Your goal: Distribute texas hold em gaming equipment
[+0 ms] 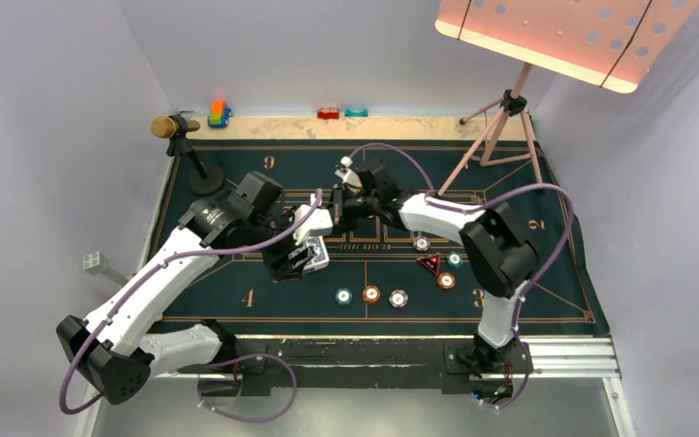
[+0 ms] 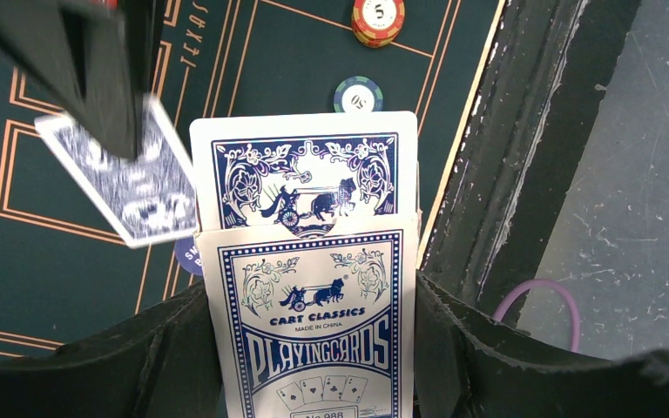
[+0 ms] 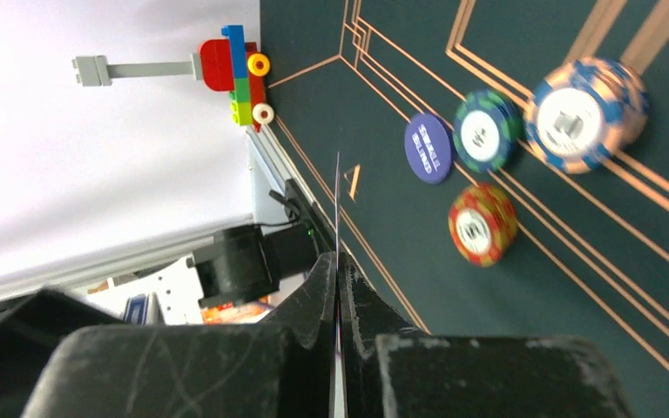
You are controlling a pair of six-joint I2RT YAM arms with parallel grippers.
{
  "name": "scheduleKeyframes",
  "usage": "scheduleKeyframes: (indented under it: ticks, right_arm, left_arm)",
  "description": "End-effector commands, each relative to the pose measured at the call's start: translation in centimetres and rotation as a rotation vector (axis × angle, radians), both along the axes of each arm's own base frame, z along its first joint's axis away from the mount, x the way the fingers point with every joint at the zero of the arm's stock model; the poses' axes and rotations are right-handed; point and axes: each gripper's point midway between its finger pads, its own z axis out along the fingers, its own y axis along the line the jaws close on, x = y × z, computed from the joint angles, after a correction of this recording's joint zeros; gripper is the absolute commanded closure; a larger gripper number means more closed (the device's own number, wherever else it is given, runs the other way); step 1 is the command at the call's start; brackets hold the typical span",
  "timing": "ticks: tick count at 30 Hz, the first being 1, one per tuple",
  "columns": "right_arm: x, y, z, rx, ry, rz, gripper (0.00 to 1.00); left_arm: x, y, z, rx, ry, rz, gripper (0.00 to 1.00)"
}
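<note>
Dark green felt (image 1: 237, 314) with copper lines covers the surface. The left jaws are clamped on a white-and-blue card box (image 2: 314, 348), and a blue-backed deck (image 2: 305, 178) sticks out of its open top. The right jaws are pressed together on a single card (image 2: 131, 187), held above the felt just beside that deck; the right wrist view shows it edge-on. Further out, a teal chip (image 1: 343, 296), an orange chip (image 1: 371, 294) and a striped chip (image 1: 399, 298) lie in a row. A red-black triangle marker (image 1: 429, 264) lies near them.
</note>
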Motion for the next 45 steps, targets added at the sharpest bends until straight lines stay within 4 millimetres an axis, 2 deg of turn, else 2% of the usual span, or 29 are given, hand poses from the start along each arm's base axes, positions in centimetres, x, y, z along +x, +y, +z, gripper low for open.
scheduleKeyframes:
  ticks: [1, 4, 7, 10, 12, 15, 19, 22, 26, 30, 31, 33, 35, 39, 45]
  right_arm:
    - [1.4, 4.6, 1.8, 0.058, -0.098, 0.023, 1.0]
    - [1.7, 6.8, 0.3, 0.028, -0.095, 0.026, 1.0]
    - [2.3, 8.0, -1.4, -0.023, -0.096, 0.021, 0.97]
    - [2.9, 8.0, -3.4, -0.081, -0.095, 0.009, 0.8]
    - [3.4, 8.0, -3.7, -0.106, -0.116, 0.006, 0.65]
    - [3.4, 7.3, -3.7, -0.149, -0.131, 0.001, 0.48]
    - [4.1, 6.0, -1.7, -0.164, -0.177, -0.033, 0.32]
    - [4.6, 4.3, 1.6, -0.146, -0.231, -0.07, 0.2]
    - [4.7, 0.8, 5.9, -0.107, -0.286, -0.129, 0.14]
    - [3.6, -3.7, 8.8, -0.068, -0.317, -0.182, 0.09]
    - [2.9, -4.5, 9.7, -0.044, -0.331, -0.184, 0.08]
    - [1.1, -5.6, 10.2, -0.01, -0.341, -0.162, 0.07]
    - [-0.5, -6.2, 10.8, 0.022, -0.355, -0.136, 0.05]
    - [-3.7, -5.8, 11.8, 0.128, -0.357, -0.037, 0.04]
    - [-6.1, -3.3, 12.6, 0.184, -0.366, 0.085, 0.01]
  left_arm:
    - [0.0, -0.5, 2.5, -0.06, -0.035, 0.006, 0.8]
    - [0.0, -0.4, 2.5, -0.056, -0.036, 0.007, 0.81]
    - [0.0, -0.4, 2.7, -0.061, -0.039, 0.009, 0.84]
    - [-0.1, -0.3, 2.7, -0.061, -0.039, 0.011, 0.87]
    - [-0.1, -0.3, 2.6, -0.058, -0.041, 0.013, 0.91]
    - [-0.1, -0.2, 2.5, -0.054, -0.042, 0.017, 1.0]
    - [0.0, -0.1, 2.4, -0.048, -0.042, 0.019, 1.0]
    - [0.1, 0.0, 2.4, -0.042, -0.048, 0.024, 1.0]
    - [0.3, 0.1, 2.3, -0.036, -0.056, 0.027, 1.0]
    - [0.6, 0.0, 2.3, -0.037, -0.061, 0.031, 1.0]
    - [0.6, -0.1, 2.3, -0.037, -0.06, 0.029, 1.0]
    - [0.7, -0.1, 2.2, -0.036, -0.062, 0.031, 1.0]
    - [1.0, -0.2, 2.1, -0.034, -0.063, 0.032, 1.0]
    - [1.4, -0.5, 2.1, -0.035, -0.058, 0.034, 1.0]
    - [1.7, -1.0, 2.4, -0.041, -0.047, 0.031, 1.0]
